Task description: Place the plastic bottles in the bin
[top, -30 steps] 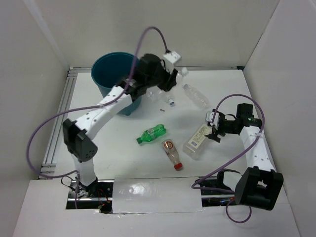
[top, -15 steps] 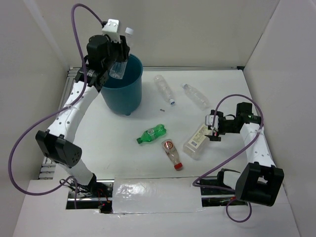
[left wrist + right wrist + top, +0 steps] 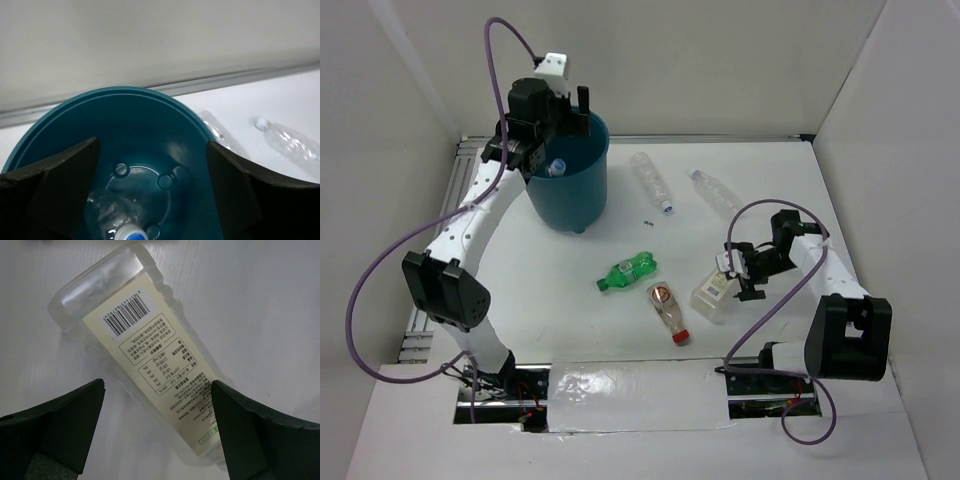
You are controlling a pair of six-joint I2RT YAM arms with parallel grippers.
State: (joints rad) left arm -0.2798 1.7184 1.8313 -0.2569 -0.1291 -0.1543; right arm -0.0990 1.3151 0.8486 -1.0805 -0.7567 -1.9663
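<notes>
The teal bin (image 3: 576,195) stands at the back left. My left gripper (image 3: 567,115) hangs open over its mouth, and a slim clear bottle (image 3: 116,220) is inside the bin (image 3: 150,107), below the left gripper (image 3: 152,150). My right gripper (image 3: 737,275) is open and straddles the wide bottle with the pale label (image 3: 713,291). In the right wrist view that bottle (image 3: 150,340) lies between and beyond the fingertips of the right gripper (image 3: 157,390), untouched. On the table lie a green bottle (image 3: 627,271), a red-capped bottle (image 3: 669,312) and two clear bottles (image 3: 653,180) (image 3: 717,193).
White walls close in the table on the left, back and right. An aluminium rail (image 3: 440,240) runs along the left edge. A tiny dark speck (image 3: 647,221) lies near the bin.
The left arm swung from mid-table up over the bin with a clear bottle, then opened; the bottle is now inside. The right gripper moved left and down over the wide bottle.
</notes>
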